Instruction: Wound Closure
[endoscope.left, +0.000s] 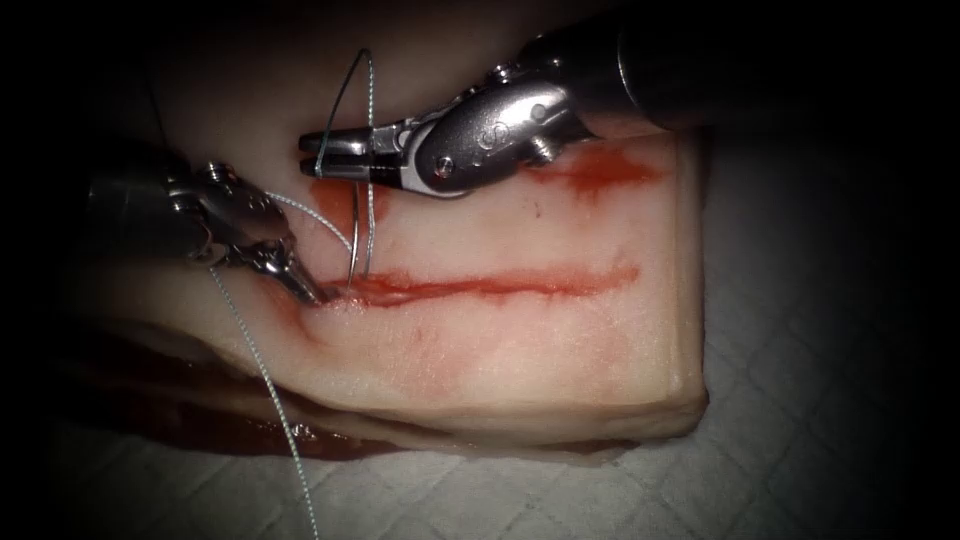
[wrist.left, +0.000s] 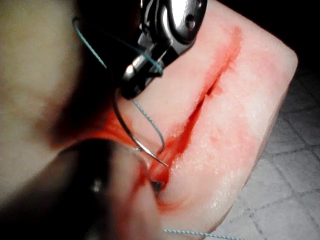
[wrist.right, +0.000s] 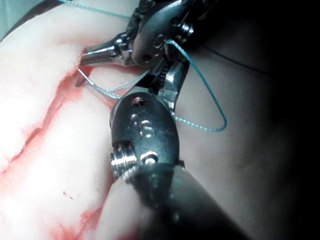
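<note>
Thread (endoscope.left: 268, 385) trails nearest the camera, running down off the tissue (endoscope.left: 520, 350) front edge over the bench cloth (endoscope.left: 800, 400), and up to the left end effector (endoscope.left: 310, 293). Left end effector tip sits at the left end of the cut (endoscope.left: 500, 285), pressed into the tissue edge there; cannot tell if its jaws are parted or clenched. Red fluid (endoscope.left: 600, 170) lines the cut and smears the surface further back. Needle (endoscope.left: 352, 150) stands upright above the cut's left end: its lower part comes down just beside the left tip, the point looks free of the tissue in the left wrist view (wrist.left: 150, 152), and its arc rises to the right end effector. Right end effector (endoscope.left: 312, 157), behind the cut, is clenched on the needle near its thread end, thread draped alongside. Right wrist view has thread looping (wrist.right: 200, 100) beside those jaws.
</note>
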